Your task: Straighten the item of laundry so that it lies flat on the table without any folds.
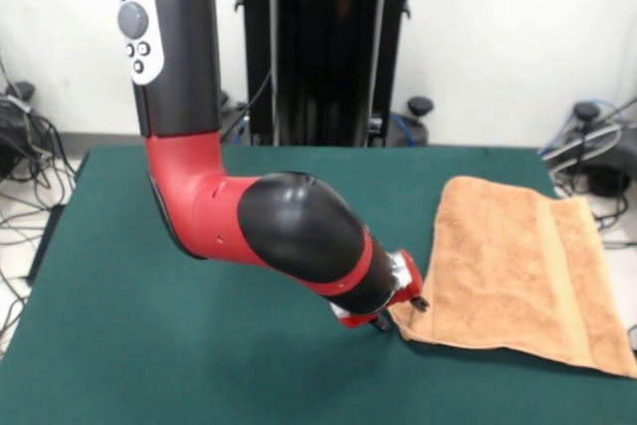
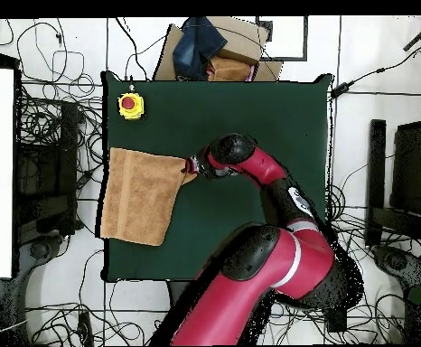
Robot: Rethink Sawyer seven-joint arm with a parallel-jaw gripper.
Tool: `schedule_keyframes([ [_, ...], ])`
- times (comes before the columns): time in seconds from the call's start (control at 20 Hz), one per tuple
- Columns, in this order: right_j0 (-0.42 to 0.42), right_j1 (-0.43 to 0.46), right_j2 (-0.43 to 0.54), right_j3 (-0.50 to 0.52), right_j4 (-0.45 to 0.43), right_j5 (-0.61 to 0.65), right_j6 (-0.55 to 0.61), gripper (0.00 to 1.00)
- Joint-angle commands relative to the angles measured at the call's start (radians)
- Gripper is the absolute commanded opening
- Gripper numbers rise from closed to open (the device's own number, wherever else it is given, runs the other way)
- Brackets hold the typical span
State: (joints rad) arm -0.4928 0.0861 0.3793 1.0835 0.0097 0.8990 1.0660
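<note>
The orange-tan towel [image 1: 508,266] lies on the dark green table [image 1: 179,345] at its right side, with one stripe band showing and its right end reaching the table's edge. My gripper [image 1: 396,320] is low at the towel's near left corner and is open at that corner, which is drawn a little toward it. In the overhead view the towel [image 2: 142,194] is at the left of the table [image 2: 250,117], and the gripper [image 2: 192,168] is at its upper right corner. The arm's wrist hides most of the contact.
A yellow box with a red button [image 2: 130,105] stands on the table near the towel's end. A cardboard box with blue cloth [image 2: 210,50] sits beyond the table's edge. Cables lie on the floor around.
</note>
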Motion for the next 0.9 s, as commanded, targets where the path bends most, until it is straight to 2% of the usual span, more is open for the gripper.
schedule_keyframes([
  [0.05,0.091,0.112,-0.037,-0.117,-0.238,0.091,-0.284,1.00],
  [0.25,0.104,0.143,-0.039,-0.257,-0.360,0.141,-0.422,1.00],
  [0.6,0.102,0.188,0.014,-0.352,-0.433,0.120,-0.526,1.00],
  [0.8,0.101,0.204,0.009,-0.358,-0.416,0.079,-0.461,1.00],
  [0.9,0.106,0.203,-0.006,-0.358,-0.424,-0.010,-0.396,1.00],
])
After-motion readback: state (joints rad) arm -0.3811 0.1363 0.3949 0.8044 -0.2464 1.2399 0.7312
